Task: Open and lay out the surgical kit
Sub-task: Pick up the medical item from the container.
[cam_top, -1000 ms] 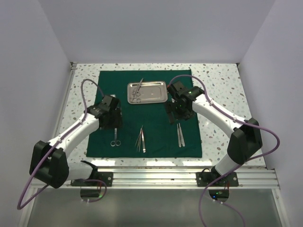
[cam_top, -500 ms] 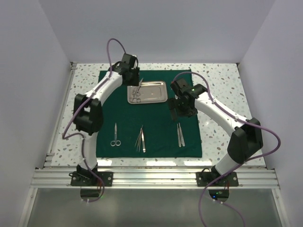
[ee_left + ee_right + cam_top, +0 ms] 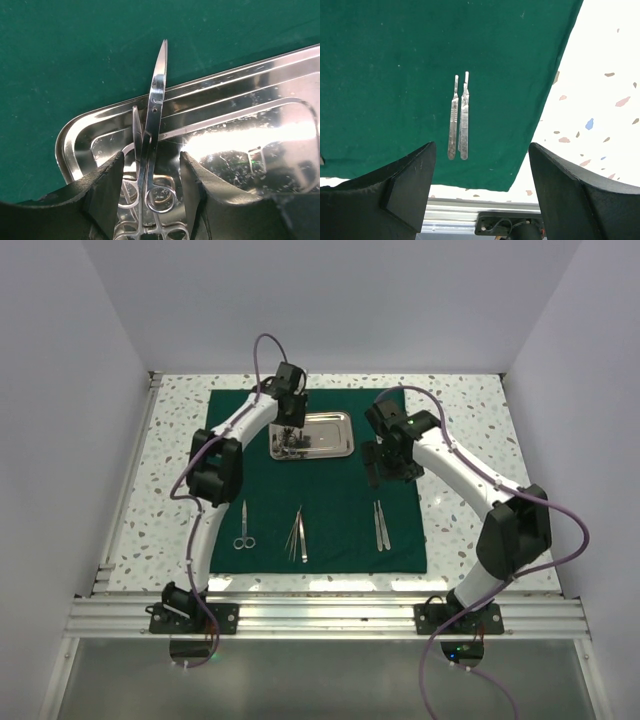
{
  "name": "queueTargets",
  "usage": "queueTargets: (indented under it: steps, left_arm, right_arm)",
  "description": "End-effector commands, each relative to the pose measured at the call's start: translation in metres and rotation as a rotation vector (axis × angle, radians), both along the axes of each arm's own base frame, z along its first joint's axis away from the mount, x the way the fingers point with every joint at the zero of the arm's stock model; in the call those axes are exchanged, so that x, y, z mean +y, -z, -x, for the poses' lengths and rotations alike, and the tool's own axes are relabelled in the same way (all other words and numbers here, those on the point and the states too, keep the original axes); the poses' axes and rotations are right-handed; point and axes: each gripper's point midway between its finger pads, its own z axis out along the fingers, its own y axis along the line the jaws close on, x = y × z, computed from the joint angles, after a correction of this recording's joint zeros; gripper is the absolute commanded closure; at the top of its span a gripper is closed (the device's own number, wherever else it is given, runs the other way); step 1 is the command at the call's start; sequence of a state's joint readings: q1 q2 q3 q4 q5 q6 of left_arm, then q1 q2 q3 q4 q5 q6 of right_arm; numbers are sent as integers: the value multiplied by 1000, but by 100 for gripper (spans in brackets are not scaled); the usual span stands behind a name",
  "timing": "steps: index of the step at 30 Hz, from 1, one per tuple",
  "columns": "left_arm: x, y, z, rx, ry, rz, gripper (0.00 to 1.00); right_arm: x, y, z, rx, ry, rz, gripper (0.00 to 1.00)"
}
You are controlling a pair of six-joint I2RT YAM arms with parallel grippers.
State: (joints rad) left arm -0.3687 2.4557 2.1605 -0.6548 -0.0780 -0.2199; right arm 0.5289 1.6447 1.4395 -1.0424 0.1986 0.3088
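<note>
Spreading flat over the speckled worktop (image 3: 460, 410), the green cloth (image 3: 330, 490) is seen fully opened, with the steel tray (image 3: 330, 435) set on its far half. At least two pairs of scissors (image 3: 153, 115) are lying in the tray's left end, ring handles down inside it and the closed blades of one propped on the rim, so that the tip is carried out above the cloth.

The left pincer (image 3: 150, 170) is lowered over that end of the tray. Its fingers (image 3: 102, 195) are held apart, one on each side of the scissor handles, and nothing is clamped. Whether either finger touches the steel cannot be told.

Three groups of instruments are laid in a row on the near half of the cloth, well apart from one another. Another pair of scissors (image 3: 244, 527) is placed to the left and the tweezers (image 3: 298, 535) in the middle. Three flat handles (image 3: 459, 120) are set together to the right, two of them overlapping, near the cloth's right edge.

The right pincer (image 3: 481, 160) is held above the cloth, right of the tray. Its jaws are spread wide and nothing is gripped.
</note>
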Motion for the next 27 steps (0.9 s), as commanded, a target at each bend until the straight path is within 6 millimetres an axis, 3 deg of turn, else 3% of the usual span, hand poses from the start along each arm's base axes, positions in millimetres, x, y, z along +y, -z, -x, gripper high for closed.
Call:
queueTargets:
  steps: [1,7,10,12,14,18,21,22,24,25,27]
  left_arm:
    - [0,-6,-15,-63,11,-39,48]
    - [9,22,-13,-14,-14,-68,55]
    - [9,31,-12,3,-12,-67,72]
    - [8,30,-12,2,-14,-60,89]
    - [8,22,-15,-12,-19,-52,100]
    - [11,5,-19,-39,-30,-42,100]
    - [18,-19,-21,-77,-49,-49,100]
    - [19,-37,-22,-109,-58,-51,100]
    - [25,-53,-23,-137,-69,-55,100]
    - [28,-74,-24,-171,-80,-54,100]
    - [33,-88,-21,-190,-89,-59,100]
  right_arm:
    - [1,-8,-11,-16,-6,17,21]
    - [6,-7,-18,-6,-5,15,22]
    - [6,-6,-19,0,-3,20,22]
    - [5,-7,-18,-1,1,20,22]
    - [5,-7,-17,-1,6,18,22]
    - [5,-8,-16,-2,10,11,22]
    - [7,-8,-15,0,12,-5,22]
    - [8,-9,-15,-2,11,-10,22]
    - [10,-8,-14,3,9,-19,22]
    - [11,-9,-14,1,9,-26,22]
    - [14,-8,-14,7,6,-39,23]
